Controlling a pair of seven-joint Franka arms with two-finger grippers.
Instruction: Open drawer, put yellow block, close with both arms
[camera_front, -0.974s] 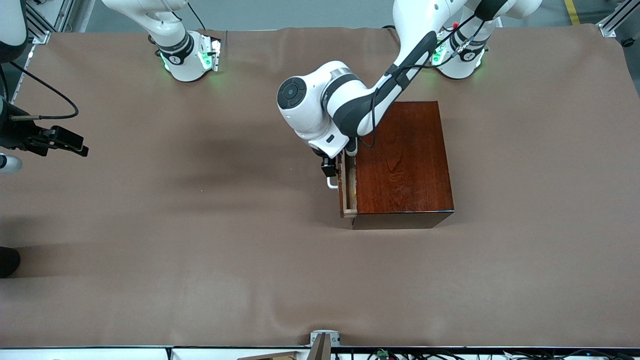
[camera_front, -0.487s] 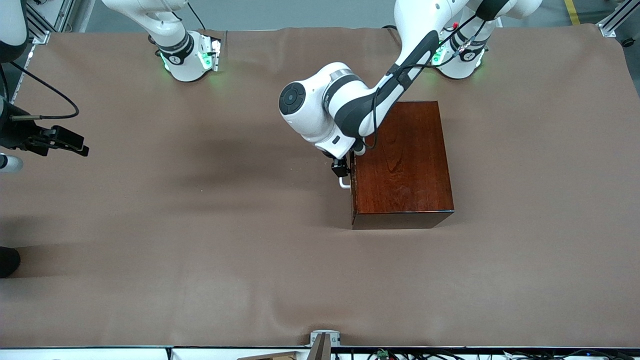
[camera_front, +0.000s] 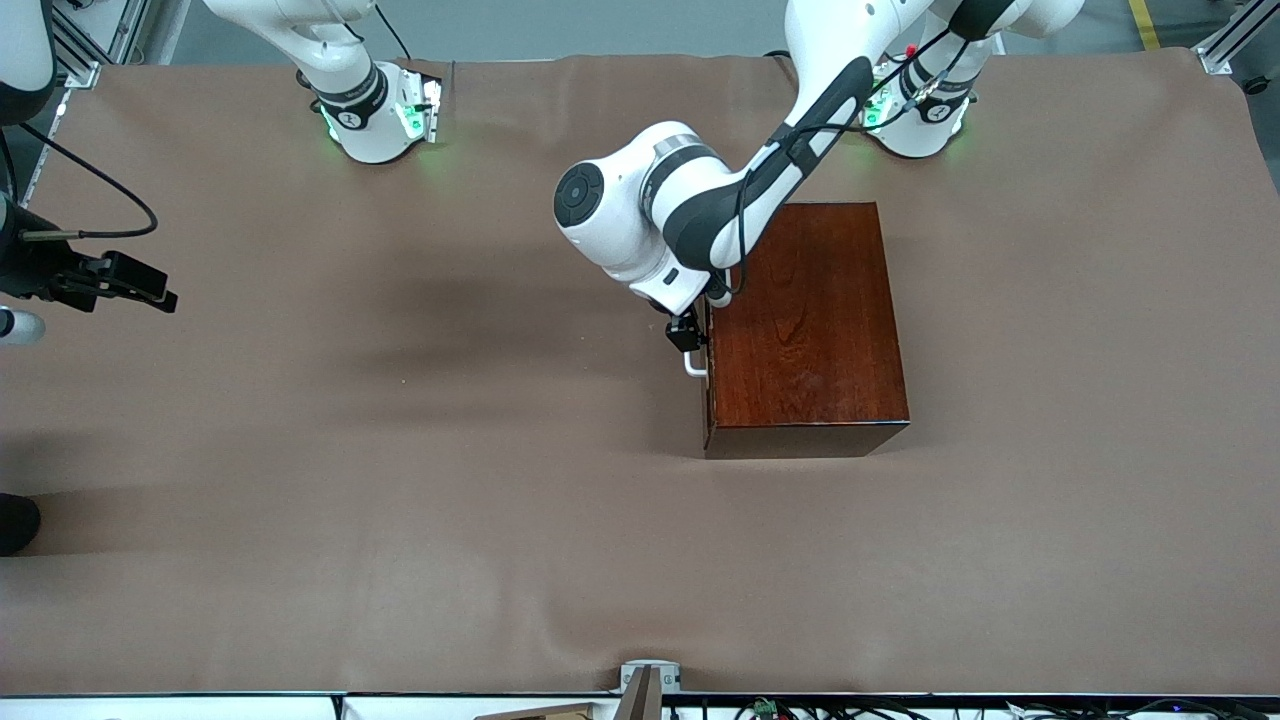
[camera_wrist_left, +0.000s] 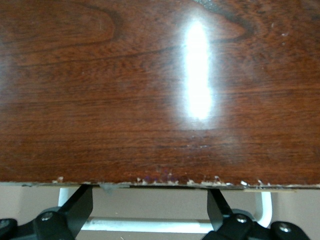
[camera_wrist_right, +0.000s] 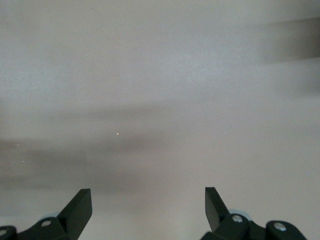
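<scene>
White handle (camera_wrist_left: 165, 225) spans the spread left pincer (camera_wrist_left: 150, 212), wrist view only.

Left gripper (camera_front: 688, 340) at drawer (camera_front: 706, 375) handle (camera_front: 693, 366)

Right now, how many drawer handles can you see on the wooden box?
1. A single white handle sits on the wooden box face turned toward the right arm's end of the table, with the left hand at it. Some other faces are hidden.
</scene>
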